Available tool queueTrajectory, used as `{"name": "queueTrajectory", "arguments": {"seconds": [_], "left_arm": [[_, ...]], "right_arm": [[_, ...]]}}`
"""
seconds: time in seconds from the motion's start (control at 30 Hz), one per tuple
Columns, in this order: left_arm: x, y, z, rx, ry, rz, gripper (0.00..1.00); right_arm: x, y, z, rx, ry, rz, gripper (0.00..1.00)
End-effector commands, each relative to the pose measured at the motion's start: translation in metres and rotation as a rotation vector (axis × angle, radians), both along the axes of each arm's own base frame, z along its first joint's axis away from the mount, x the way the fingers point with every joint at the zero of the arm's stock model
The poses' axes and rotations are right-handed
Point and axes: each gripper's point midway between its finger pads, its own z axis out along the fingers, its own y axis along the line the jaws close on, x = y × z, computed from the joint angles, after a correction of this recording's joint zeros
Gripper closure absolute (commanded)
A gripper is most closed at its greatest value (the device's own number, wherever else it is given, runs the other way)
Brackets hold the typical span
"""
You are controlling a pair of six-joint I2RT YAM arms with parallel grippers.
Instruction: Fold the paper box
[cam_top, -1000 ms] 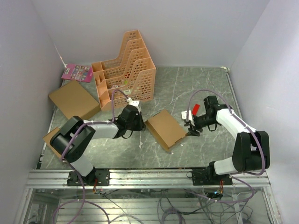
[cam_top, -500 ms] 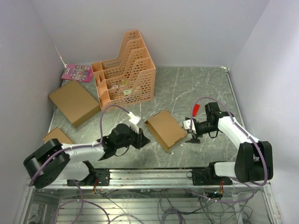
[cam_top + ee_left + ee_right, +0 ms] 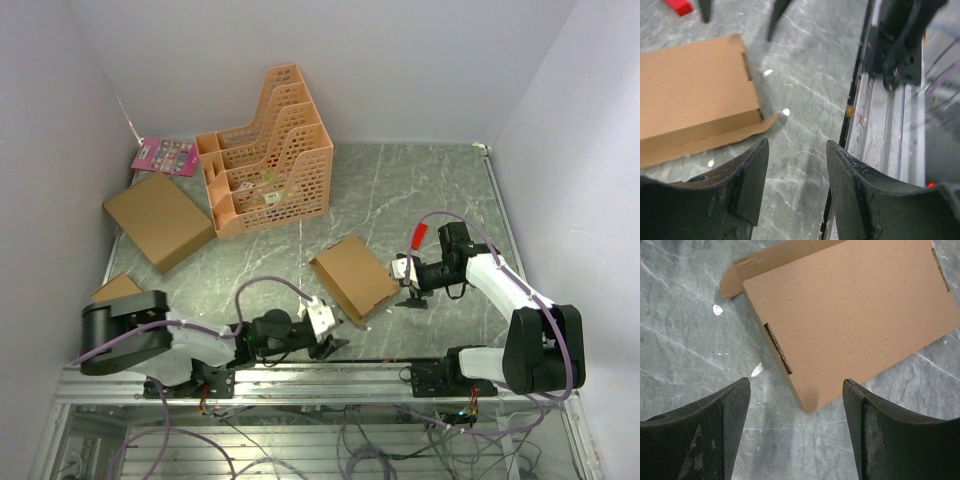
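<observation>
The paper box (image 3: 353, 277) lies closed and flat on the grey marble table; it is plain brown, with a small flap tip sticking out at its near corner. My left gripper (image 3: 335, 340) sits low by the table's near edge, just short of that corner, open and empty. In the left wrist view the box (image 3: 690, 100) lies ahead and left of the open gripper (image 3: 797, 150). My right gripper (image 3: 408, 293) hovers at the box's right side, open. In the right wrist view a box (image 3: 855, 315) corner shows between the spread jaws of the gripper (image 3: 796, 387), untouched.
An orange file rack (image 3: 268, 150) stands at the back. A larger flat brown box (image 3: 158, 218), a smaller brown box (image 3: 118, 290) and a pink card (image 3: 165, 155) lie on the left. A small red piece (image 3: 420, 232) sits near the right arm. An aluminium rail (image 3: 890, 140) runs along the near edge.
My left arm has swung from the box's left side down to the near edge and its gripper has opened. My right gripper has shifted slightly and opened wider.
</observation>
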Motion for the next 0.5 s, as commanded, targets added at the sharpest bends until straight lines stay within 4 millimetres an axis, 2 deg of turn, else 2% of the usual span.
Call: {"name": "queueTrajectory", "arguments": {"seconds": [0.0, 0.07, 0.17, 0.4, 0.47], "left_arm": [[-0.010, -0.031, 0.019, -0.014, -0.289, -0.048, 0.39], [-0.013, -0.038, 0.012, 0.017, -0.360, -0.048, 0.39], [-0.007, -0.045, 0.002, 0.074, -0.408, -0.023, 0.40], [0.005, -0.059, -0.019, 0.208, -0.470, -0.013, 0.45], [0.005, -0.063, -0.028, 0.245, -0.473, -0.030, 0.49]], "right_arm": [[0.006, -0.002, 0.004, 0.004, -0.024, -0.028, 0.26], [0.006, -0.003, 0.005, 0.006, -0.025, -0.031, 0.26], [0.005, -0.002, 0.004, 0.014, -0.004, -0.027, 0.26], [0.005, -0.004, -0.001, 0.007, 0.009, -0.029, 0.26], [0.006, -0.004, -0.001, 0.004, 0.007, -0.033, 0.26]]}}
